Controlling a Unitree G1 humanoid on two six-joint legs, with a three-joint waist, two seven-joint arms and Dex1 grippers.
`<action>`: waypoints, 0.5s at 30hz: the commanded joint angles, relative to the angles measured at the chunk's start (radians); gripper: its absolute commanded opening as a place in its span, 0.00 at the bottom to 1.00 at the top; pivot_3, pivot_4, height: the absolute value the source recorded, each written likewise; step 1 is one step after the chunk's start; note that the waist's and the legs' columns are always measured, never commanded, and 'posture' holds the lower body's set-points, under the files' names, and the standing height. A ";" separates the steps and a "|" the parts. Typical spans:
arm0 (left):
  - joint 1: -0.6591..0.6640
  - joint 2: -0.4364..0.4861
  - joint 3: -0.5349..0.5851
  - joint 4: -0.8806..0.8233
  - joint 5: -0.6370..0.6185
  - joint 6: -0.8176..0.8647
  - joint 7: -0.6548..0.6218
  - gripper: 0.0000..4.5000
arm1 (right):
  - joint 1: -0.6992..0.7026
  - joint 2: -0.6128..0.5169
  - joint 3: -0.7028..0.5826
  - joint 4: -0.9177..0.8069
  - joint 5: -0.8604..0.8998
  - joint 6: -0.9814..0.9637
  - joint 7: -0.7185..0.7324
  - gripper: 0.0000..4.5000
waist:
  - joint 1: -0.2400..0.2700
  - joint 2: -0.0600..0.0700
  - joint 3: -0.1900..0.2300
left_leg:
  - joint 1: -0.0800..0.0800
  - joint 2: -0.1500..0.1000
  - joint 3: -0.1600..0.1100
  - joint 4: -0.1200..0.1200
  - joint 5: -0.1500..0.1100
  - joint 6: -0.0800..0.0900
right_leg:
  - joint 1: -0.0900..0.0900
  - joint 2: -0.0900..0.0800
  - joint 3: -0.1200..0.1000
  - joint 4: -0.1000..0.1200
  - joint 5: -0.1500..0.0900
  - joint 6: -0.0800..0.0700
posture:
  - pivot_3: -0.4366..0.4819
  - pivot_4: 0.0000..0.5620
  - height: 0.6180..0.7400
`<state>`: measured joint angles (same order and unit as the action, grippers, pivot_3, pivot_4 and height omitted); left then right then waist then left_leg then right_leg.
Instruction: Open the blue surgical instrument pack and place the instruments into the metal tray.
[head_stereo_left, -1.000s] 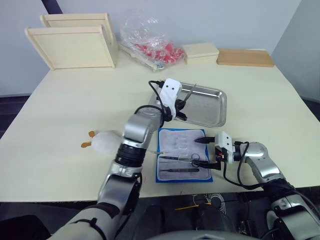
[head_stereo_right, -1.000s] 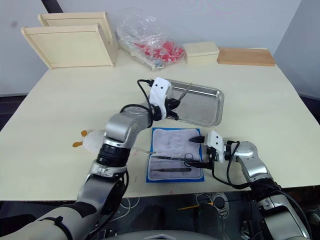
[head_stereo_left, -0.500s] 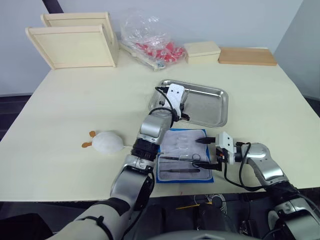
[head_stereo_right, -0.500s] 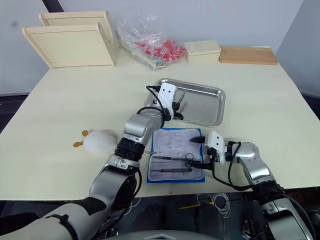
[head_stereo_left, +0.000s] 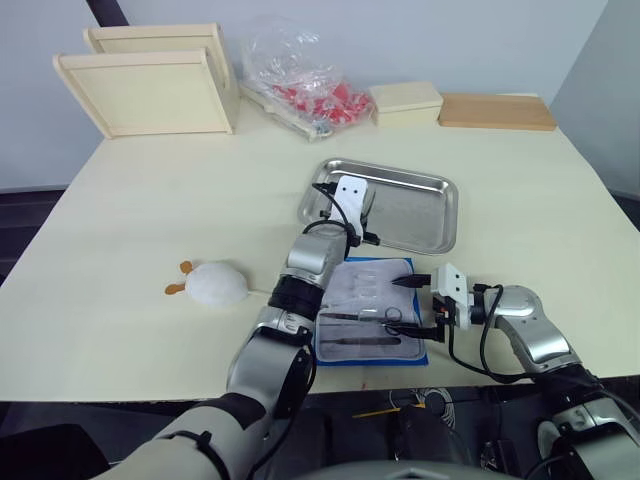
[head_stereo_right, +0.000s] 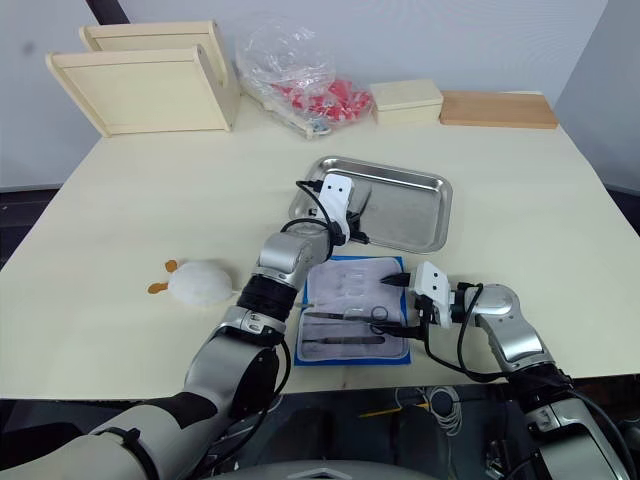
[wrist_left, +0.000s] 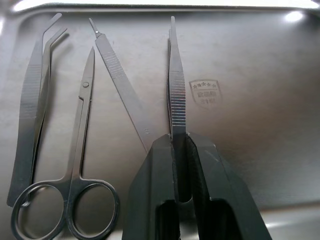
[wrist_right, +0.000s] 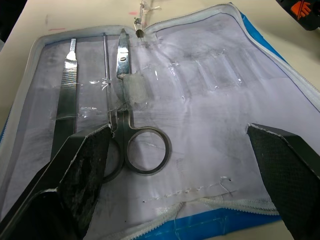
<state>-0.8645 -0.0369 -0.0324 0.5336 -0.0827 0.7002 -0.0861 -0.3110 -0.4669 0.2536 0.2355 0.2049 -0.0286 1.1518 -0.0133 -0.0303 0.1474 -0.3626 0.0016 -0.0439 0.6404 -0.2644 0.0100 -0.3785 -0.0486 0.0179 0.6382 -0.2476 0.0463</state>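
Left gripper (wrist_left: 179, 150) clamped on straight tweezers (wrist_left: 176, 85), jaws closed around the handle end, tips pointing toward the far rim. Metal tray (wrist_left: 260, 90) below, stamped shield emblem (wrist_left: 204, 92) just beside the tweezers. Lying flat in the tray: bent-tip forceps (wrist_left: 34, 95), ring-handled scissors (wrist_left: 75, 165), scalpel handle (wrist_left: 122, 90) angled, its lower end hidden behind the gripper.

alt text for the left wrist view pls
The left gripper is shut on straight tweezers, held low over the metal tray. Already lying in the tray are bent-tip forceps, scissors and a scalpel handle.
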 joint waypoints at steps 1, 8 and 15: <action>-0.021 -0.007 0.012 0.007 -0.001 0.002 0.009 0.01 | 0.032 -0.016 0.043 0.041 -0.063 0.030 -0.004 1.00 | 0.000 0.000 0.000 | 0.000 0.000 0.000 0.000 0.000 0.000 | 0.000 0.000 0.000 0.000 0.000 0.000 | 0.48 0.27 1.00; -0.023 0.005 0.001 -0.001 0.014 0.009 0.004 0.25 | 0.028 -0.013 0.046 0.048 -0.063 0.029 -0.005 1.00 | -0.001 0.000 0.000 | 0.000 0.000 -0.001 0.000 0.000 0.000 | 0.000 0.000 0.000 0.001 0.000 0.000 | 0.48 0.27 1.00; -0.018 0.001 0.002 -0.053 0.003 -0.023 -0.010 0.25 | 0.019 -0.015 0.043 0.059 -0.062 0.024 -0.001 1.00 | -0.001 0.001 0.001 | 0.000 0.000 -0.002 0.000 0.001 -0.001 | 0.000 0.001 -0.001 0.001 0.000 0.000 | 0.48 0.27 1.00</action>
<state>-0.8678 -0.0278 -0.0284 0.5315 -0.0773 0.7045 -0.0865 -0.3196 -0.4664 0.2572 0.2415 0.2049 -0.0280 1.1516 -0.0141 -0.0290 0.1484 -0.3627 0.0014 -0.0465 0.6404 -0.2636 0.0087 -0.3785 -0.0480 0.0165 0.6394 -0.2477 0.0462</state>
